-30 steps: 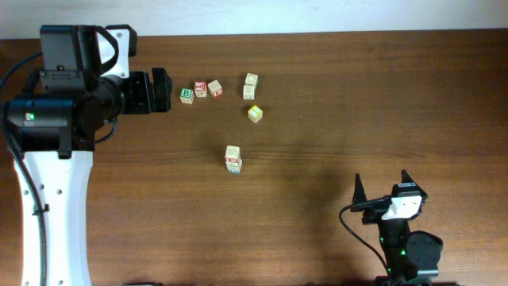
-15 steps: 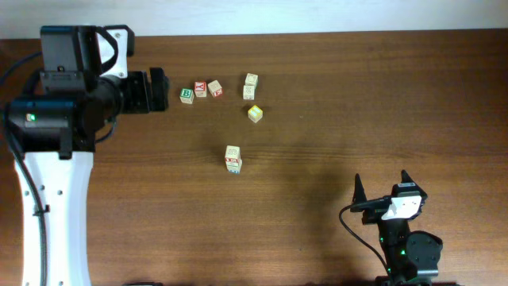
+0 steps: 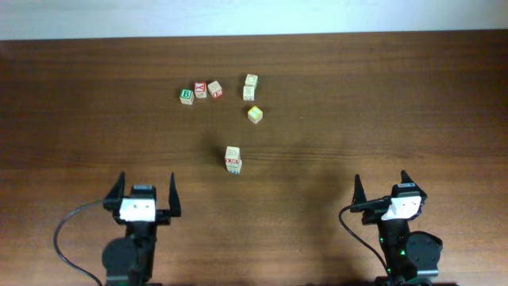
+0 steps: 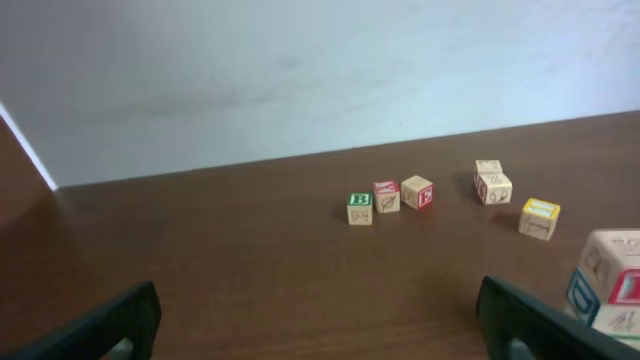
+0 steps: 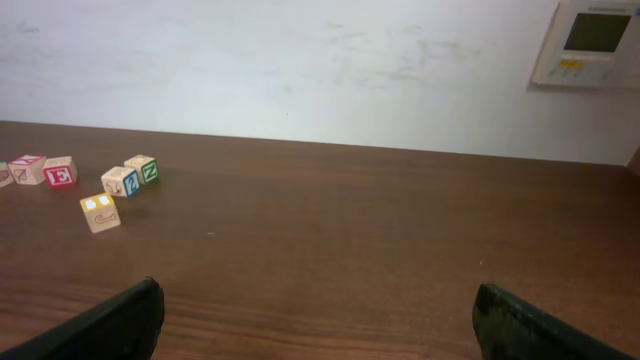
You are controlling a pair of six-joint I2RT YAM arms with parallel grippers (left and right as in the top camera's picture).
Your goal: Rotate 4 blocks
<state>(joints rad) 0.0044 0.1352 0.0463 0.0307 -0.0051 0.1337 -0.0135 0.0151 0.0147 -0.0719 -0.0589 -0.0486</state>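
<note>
"Where are the blocks?"
"Far side of the table (image 3: 381, 95). Pale wooden cubes: red block (image 5: 27, 168) beside red E block (image 5: 60, 173), blue block (image 5: 122, 181) just beside green block (image 5: 143, 168)."
"Grippers?"
"Left gripper (image 3: 147, 181) and right gripper (image 3: 381, 179) spread wide, empty. Dark wood, white wall (image 5: 300, 60)."

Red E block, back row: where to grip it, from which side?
Come straight down on the red E block and close on its near and far faces. Another red block sits close beside it, so that flank likely leaves no room for a finger. It lies skewed to its row, so turn the wrist to match. The open left pincer is nearer.
</note>
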